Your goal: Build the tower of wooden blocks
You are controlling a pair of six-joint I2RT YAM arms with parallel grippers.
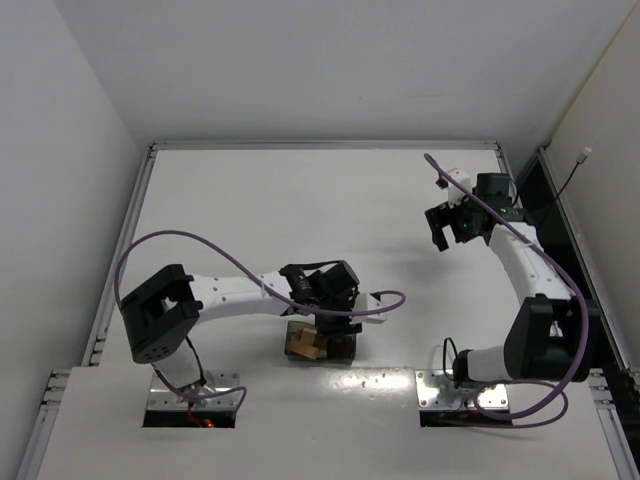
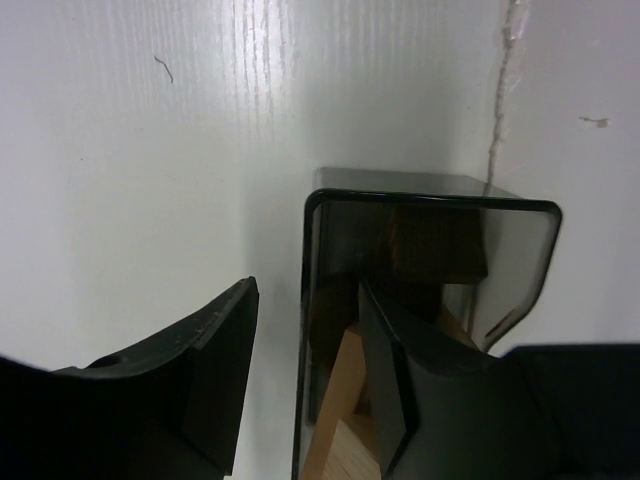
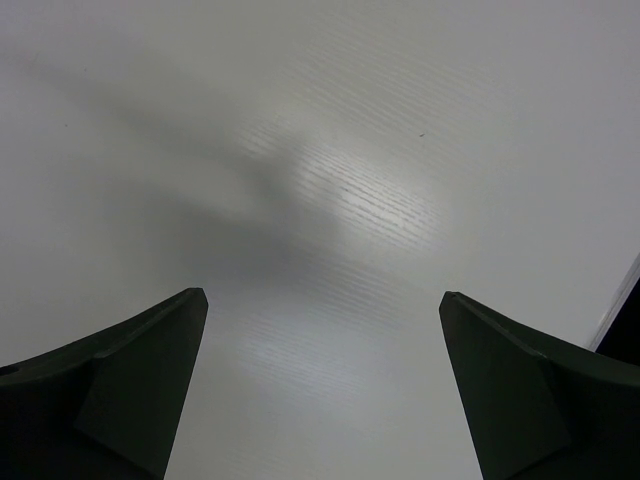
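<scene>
- Left wrist view: the wood blocks point(image 2: 340, 410), tan and dark brown, lie jumbled inside the translucent grey bin point(image 2: 520, 250).
- The left gripper point(image 2: 307, 288) is partly open and straddles the bin's wall. One finger is inside beside the blocks, and the other is outside, clear of the wall.
- The right gripper point(image 3: 322, 297) is spread wide over the bare table point(image 3: 350, 150), well apart from the bin.
</scene>
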